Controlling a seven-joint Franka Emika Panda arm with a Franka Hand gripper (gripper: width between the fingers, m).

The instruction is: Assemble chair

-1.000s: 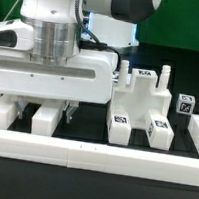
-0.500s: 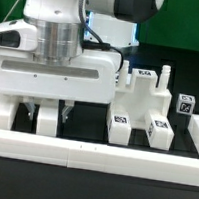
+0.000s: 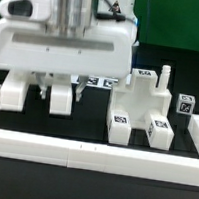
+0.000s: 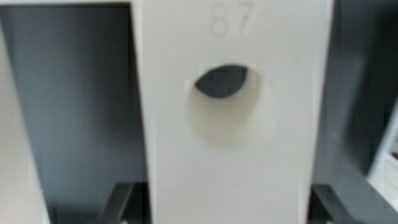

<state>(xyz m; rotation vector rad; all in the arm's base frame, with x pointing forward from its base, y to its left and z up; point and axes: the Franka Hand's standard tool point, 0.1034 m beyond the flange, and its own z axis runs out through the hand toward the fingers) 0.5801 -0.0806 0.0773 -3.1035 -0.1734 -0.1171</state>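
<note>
One chair part (image 3: 59,98) is clamped in my end effector (image 4: 226,203), jaws pinched on its flat slat with the hole. It hangs at the exterior view's left and looks well clear of the worktop (image 3: 84,126). Step in hand, as I read it: carry this piece over to the tagged seat block (image 3: 137,107), standing well apart at the exterior view's right. Next move calls for a further lift that stays off the front border bar (image 3: 91,152), then lining the hole up with its mating peg, which one I can't tell, before pressing home.
</note>
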